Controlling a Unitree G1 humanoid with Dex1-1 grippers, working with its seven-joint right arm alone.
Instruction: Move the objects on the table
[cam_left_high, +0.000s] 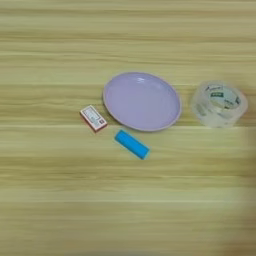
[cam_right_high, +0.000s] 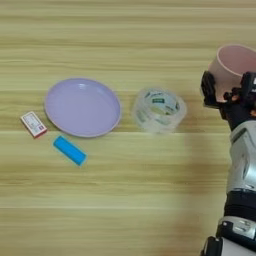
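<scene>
At the right edge of the right eye view, my right gripper (cam_right_high: 227, 91) is shut on the pale pink cup (cam_right_high: 235, 60). Its black fingers (cam_right_high: 207, 90) clasp the cup's lower part from both sides, and the cup's mouth faces up. Whether the cup touches the table (cam_right_high: 125, 200) I cannot tell. The clear tape roll (cam_right_high: 159, 110) lies flat on the wood, left of the gripper and apart from it. The blue bar (cam_right_high: 70, 150) lies at a slant further left, below a plate. The left eye view shows the tape roll (cam_left_high: 219, 103) and blue bar (cam_left_high: 132, 144) but no gripper.
A shallow lilac plate (cam_right_high: 82, 106) sits left of the tape roll. A small red-and-white box (cam_right_high: 33, 124) lies at the plate's left. My silver forearm (cam_right_high: 242, 165) rises along the right edge.
</scene>
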